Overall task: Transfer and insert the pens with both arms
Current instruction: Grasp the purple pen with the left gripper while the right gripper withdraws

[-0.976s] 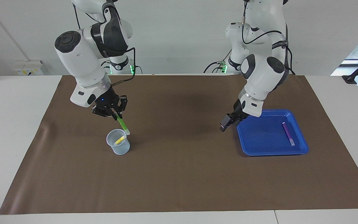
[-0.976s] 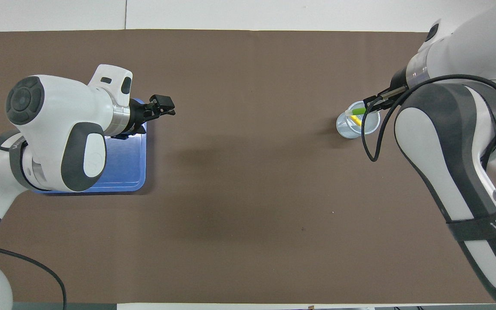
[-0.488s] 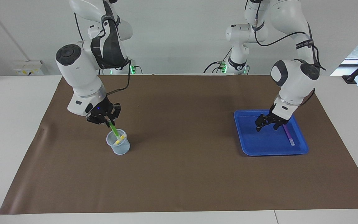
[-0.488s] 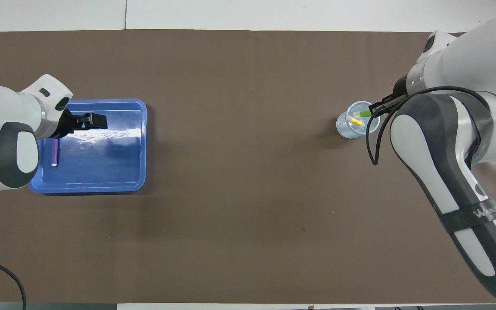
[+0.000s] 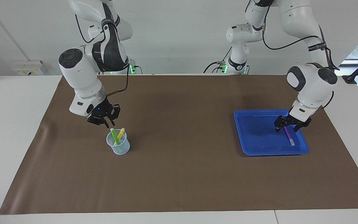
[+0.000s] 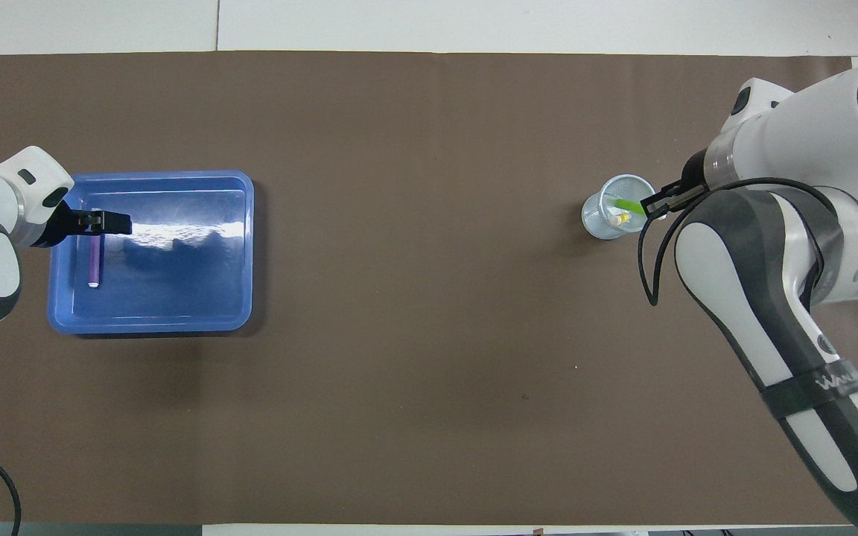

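My right gripper [image 5: 108,123] is open just above a clear plastic cup [image 5: 118,145]. A green pen [image 5: 114,137] and a yellow pen [image 5: 121,133] stand leaning inside the cup, free of the fingers. My left gripper [image 5: 286,129] is open and low over the blue tray [image 5: 272,153]. Its fingers are still above the purple pen [image 5: 289,137], toward the end farther from the robots, and that pen lies flat in the tray. In the overhead view the left gripper [image 6: 101,222] is over the purple pen [image 6: 94,257], and the right gripper [image 6: 660,201] is at the rim of the cup [image 6: 602,223].
A brown mat [image 5: 182,174] covers most of the white table. The cup stands toward the right arm's end and the tray toward the left arm's end. Bare mat lies between them.
The right gripper moved over the cup and let go of the green pen, which now stands in it. The left gripper swung across the tray and came down over the purple pen.
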You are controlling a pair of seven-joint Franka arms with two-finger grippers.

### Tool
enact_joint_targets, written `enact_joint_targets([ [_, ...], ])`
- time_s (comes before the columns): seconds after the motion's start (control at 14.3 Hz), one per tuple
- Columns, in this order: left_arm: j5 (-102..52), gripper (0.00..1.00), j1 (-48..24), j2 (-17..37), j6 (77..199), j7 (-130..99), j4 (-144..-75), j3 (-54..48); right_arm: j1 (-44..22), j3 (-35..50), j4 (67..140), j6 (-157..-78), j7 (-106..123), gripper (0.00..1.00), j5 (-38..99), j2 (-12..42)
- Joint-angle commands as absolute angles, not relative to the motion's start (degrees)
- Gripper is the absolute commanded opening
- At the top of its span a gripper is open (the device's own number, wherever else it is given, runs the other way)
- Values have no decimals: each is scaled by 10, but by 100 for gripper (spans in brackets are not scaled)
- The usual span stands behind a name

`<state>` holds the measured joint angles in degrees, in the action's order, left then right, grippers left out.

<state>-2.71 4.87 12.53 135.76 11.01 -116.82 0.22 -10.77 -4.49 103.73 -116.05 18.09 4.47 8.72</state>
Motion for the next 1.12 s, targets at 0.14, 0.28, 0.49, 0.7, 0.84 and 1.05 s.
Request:
enact_joint_targets([
  [0.14,-12,100,71,165,1407,125,-1172,-4,-101,-35,1016,-1145,198,100,120,81],
  [0.28,-12,100,85,170,1407,137,-1175,-4,-100,-36,1018,-1145,191,100,260,81],
  [0.49,-12,71,84,171,1405,133,-1185,-4,-107,-36,1018,-1148,122,100,371,80],
  [0.7,-12,0,84,170,1393,130,-1185,-4,-119,-35,1023,-1154,-4,100,477,76],
  [0.84,-13,0,82,166,1377,128,-1182,-5,-141,-35,1027,-1167,-56,100,525,75],
  [1.05,-13,0,72,151,1344,88,-1176,-8,-179,-35,1040,-1233,-90,100,559,74],
])
